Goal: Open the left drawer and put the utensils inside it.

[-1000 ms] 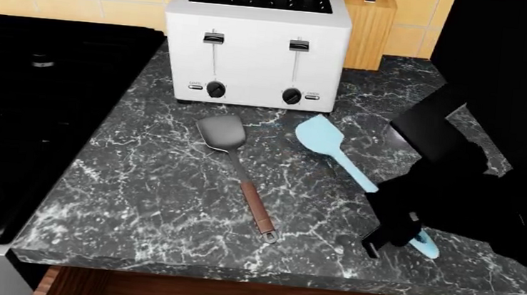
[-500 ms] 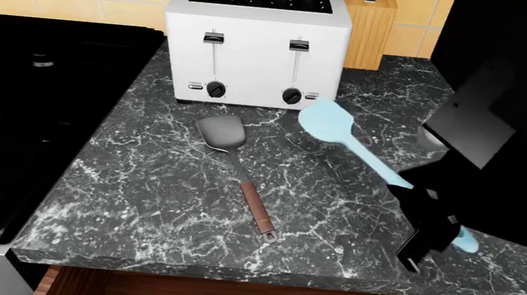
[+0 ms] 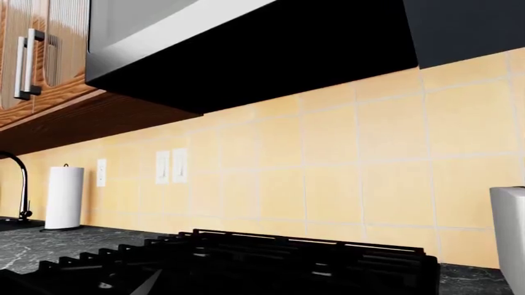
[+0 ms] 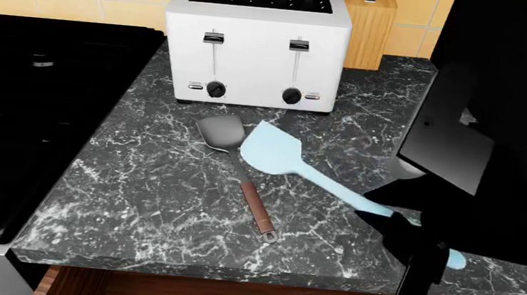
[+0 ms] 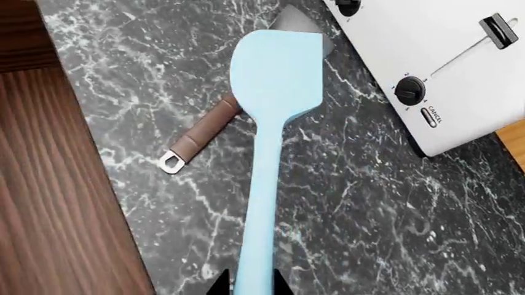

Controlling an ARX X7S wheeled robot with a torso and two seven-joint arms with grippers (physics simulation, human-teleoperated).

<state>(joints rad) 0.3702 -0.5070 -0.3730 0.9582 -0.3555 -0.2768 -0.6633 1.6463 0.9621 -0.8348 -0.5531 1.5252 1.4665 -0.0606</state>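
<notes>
My right gripper (image 4: 399, 222) is shut on the handle of the light-blue spatula (image 4: 273, 153) and holds it off the counter. Its blade hangs partly over the head of the dark grey spatula (image 4: 222, 131). In the right wrist view the two fingers (image 5: 216, 286) pinch the blue handle (image 5: 260, 184), and my right gripper (image 5: 246, 286) is over the counter's front part. The grey spatula's brown wooden handle (image 5: 205, 132) lies flat on the marble. Reddish-brown wood (image 5: 49, 184) shows below the counter's front edge; I cannot tell whether it is the left drawer. My left gripper does not show.
A white toaster (image 4: 253, 39) stands at the back of the black marble counter (image 4: 145, 194), with a tan knife block (image 4: 370, 24) to its right. A black stove (image 4: 38, 99) adjoins on the left. The left wrist view shows, among other things, a tiled wall (image 3: 345, 172) and a paper towel roll (image 3: 64, 196).
The blue spatula's blade swung from in front of the toaster to the left, over the grey spatula's head. My right gripper shifted toward the counter's front edge. The grey spatula stayed put.
</notes>
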